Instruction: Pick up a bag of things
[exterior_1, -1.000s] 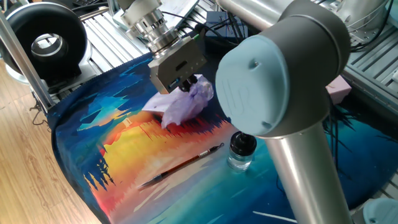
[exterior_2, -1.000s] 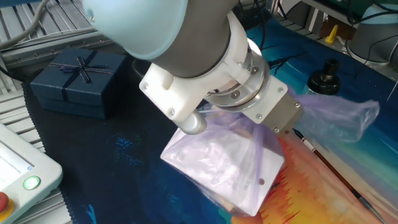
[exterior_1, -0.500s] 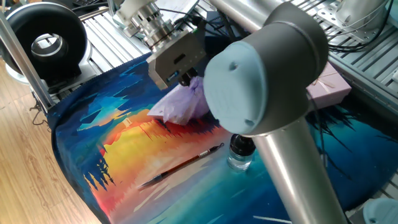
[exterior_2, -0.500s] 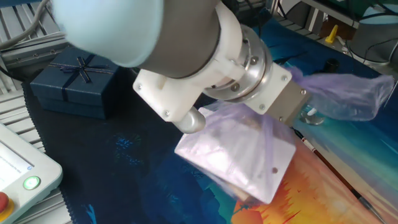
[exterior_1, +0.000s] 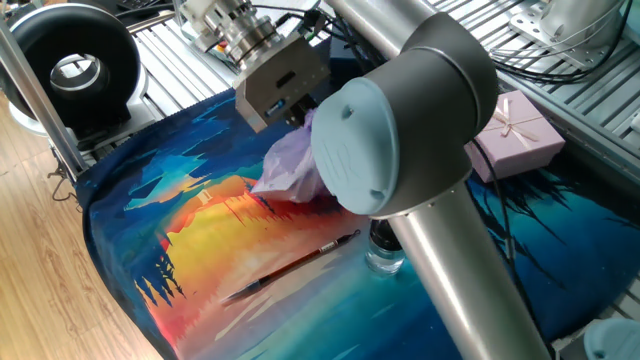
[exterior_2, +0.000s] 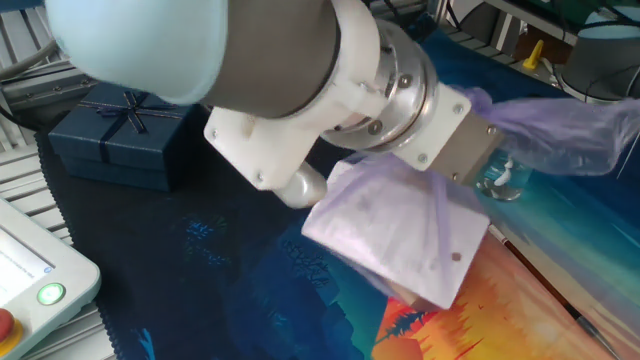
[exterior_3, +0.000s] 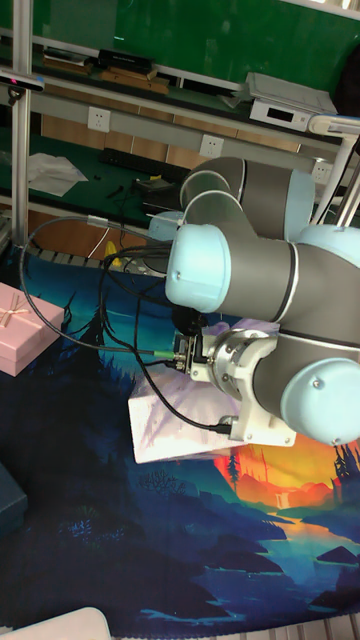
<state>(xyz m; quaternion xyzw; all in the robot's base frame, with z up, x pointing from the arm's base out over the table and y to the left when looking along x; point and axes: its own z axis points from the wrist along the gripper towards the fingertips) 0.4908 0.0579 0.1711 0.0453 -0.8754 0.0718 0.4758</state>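
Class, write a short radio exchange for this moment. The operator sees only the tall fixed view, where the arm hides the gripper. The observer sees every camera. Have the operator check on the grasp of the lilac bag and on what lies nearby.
Operator: The arm blocks my view. Does the gripper have the bag?
Observer: Yes. In one fixed view the gripper is pinched on the top of the bag, which hangs under it.
Operator: Is anything trailing loose?
Observer: In the other fixed view a wrinkly tail sticks out sideways past the gripper.
Operator: Is there anything close by on the mat?
Observer: A black-capped glass bottle and a thin brush are just beside the bag.
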